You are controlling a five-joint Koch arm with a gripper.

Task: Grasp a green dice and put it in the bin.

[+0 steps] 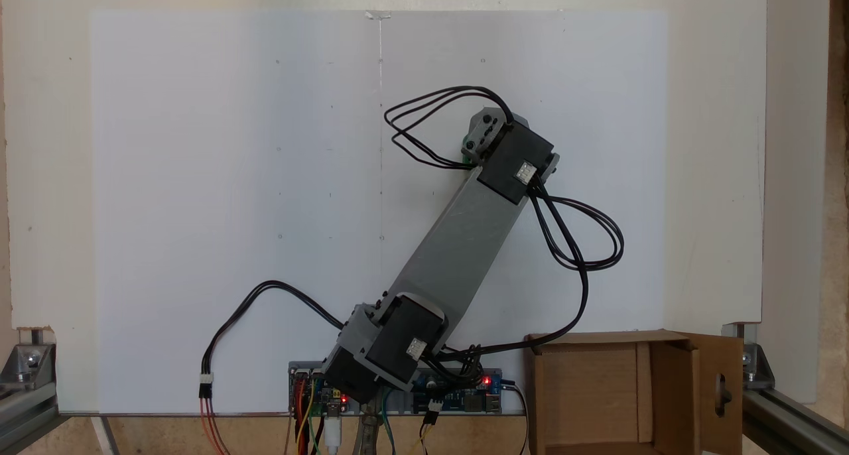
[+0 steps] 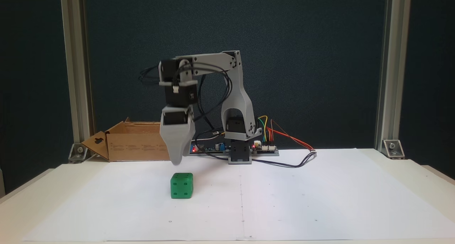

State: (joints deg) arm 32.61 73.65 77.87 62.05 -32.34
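In the fixed view from the front, the green dice (image 2: 181,185) sits on the white paper sheet (image 2: 302,201) left of centre in the lower half of the frame, its near face showing dark recessed pips. The gripper (image 2: 176,161) hangs above it, pointing straight down, its grey tapered tip just over the dice's top and a little to the left, with a clear gap between them. Both grey fingers show here, one lying partly behind the other, so I cannot tell whether the jaws are parted or closed. In the fixed view from above, the grey arm (image 1: 457,243) reaches diagonally from its base at the bottom centre toward the upper right of the sheet, and a sliver of green (image 1: 468,156) peeps out beside the wrist motors, which cover the gripper itself. The bin (image 1: 597,389), a brown cardboard box with open flaps, stands at the lower right corner of that view, one flap with a cut-out handle hole turned outward; from the front it lies at the left, behind the gripper, well apart from the dice. Black cables (image 1: 584,243) loop off the arm, and circuit boards (image 2: 265,148) with lit red lights sit beside the base.
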